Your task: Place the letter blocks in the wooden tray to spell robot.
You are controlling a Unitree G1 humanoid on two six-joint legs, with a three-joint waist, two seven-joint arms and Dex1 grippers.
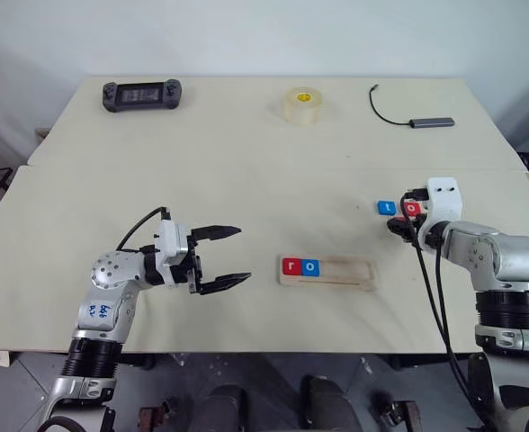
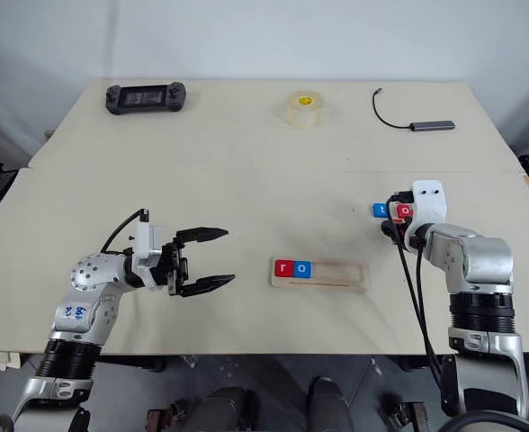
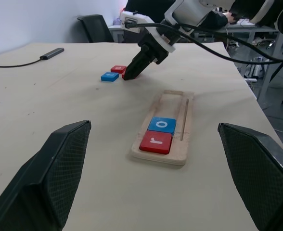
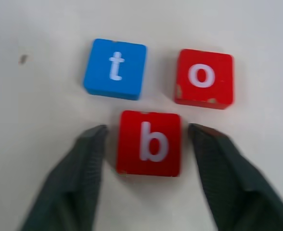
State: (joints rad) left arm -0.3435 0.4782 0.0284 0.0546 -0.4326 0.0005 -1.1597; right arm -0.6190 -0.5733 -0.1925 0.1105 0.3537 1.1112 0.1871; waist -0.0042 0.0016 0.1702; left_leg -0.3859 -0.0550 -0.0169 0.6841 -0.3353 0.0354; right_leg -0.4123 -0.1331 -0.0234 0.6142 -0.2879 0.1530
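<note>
Beside the wooden tray (image 1: 328,271), the right gripper (image 4: 146,144) straddles the red b block (image 4: 149,142), fingers narrowed but not touching, while the left gripper (image 1: 226,258) gapes wide.

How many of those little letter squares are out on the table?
5. Red r and blue o sit in the wooden tray; blue t, red o and red b lie by the right end effector.
</note>
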